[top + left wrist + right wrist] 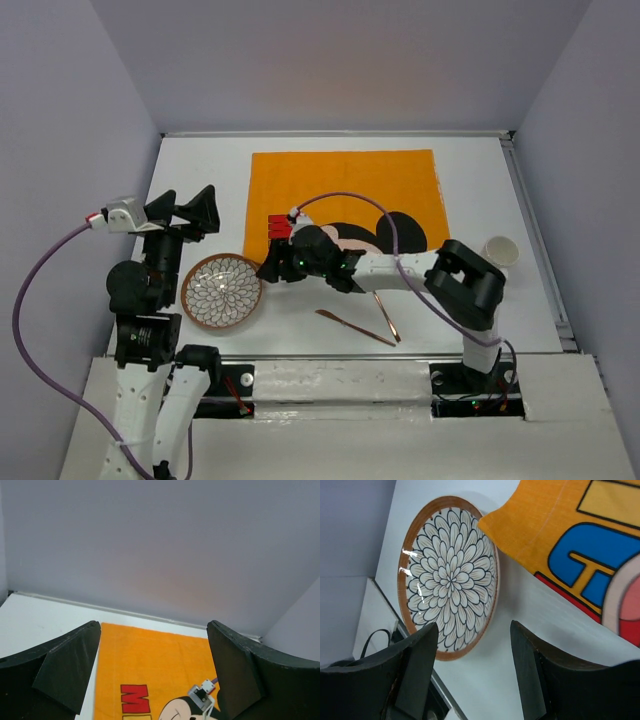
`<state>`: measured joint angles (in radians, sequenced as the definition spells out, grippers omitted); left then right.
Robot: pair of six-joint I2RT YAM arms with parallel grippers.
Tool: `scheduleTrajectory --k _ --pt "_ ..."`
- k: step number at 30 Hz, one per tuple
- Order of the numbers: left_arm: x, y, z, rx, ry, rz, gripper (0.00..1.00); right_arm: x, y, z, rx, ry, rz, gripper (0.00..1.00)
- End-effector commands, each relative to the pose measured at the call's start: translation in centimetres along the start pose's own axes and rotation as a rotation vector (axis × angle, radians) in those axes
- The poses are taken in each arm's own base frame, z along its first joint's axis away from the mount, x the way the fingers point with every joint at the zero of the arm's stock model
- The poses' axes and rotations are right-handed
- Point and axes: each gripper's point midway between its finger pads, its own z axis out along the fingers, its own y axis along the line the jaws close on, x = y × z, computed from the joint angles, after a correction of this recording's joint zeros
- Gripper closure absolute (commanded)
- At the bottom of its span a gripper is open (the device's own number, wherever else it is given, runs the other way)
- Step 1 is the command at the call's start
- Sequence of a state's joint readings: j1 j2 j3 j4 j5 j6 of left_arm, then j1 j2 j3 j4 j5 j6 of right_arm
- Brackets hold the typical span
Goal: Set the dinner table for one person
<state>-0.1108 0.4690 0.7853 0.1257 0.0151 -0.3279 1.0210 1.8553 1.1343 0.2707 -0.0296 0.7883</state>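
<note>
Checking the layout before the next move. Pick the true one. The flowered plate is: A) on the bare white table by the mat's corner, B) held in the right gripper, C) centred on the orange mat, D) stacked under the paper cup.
A: the plate lies flat on the white table, just off a corner of the orange mat; the right gripper is open near it, holding nothing.
</note>
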Motion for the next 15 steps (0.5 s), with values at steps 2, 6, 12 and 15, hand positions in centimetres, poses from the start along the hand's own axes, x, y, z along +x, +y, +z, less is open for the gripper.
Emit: scheduleTrajectory --k 2,6,12,15 --pt "-0.3 0.9 -0.4 -0.03 -0.042 0.051 0.01 2.0 2.7 4.5 -0.092 0.077 0.08 0.35" --pt "0.1 1.0 -0.6 -0.029 -0.032 0.057 0.01 4.9 2.0 6.6 -0.092 0.169 0.123 0.37" --pt "-0.2 0.9 -0.8 -0.026 -0.042 0.061 0.01 7.0 3.6 7.6 -0.183 0.26 0.151 1.0" --pt "-0.6 1.8 -1.0 -0.082 -0.056 0.066 0.01 6.8 6.9 6.6 -0.29 0.273 0.105 1.0"
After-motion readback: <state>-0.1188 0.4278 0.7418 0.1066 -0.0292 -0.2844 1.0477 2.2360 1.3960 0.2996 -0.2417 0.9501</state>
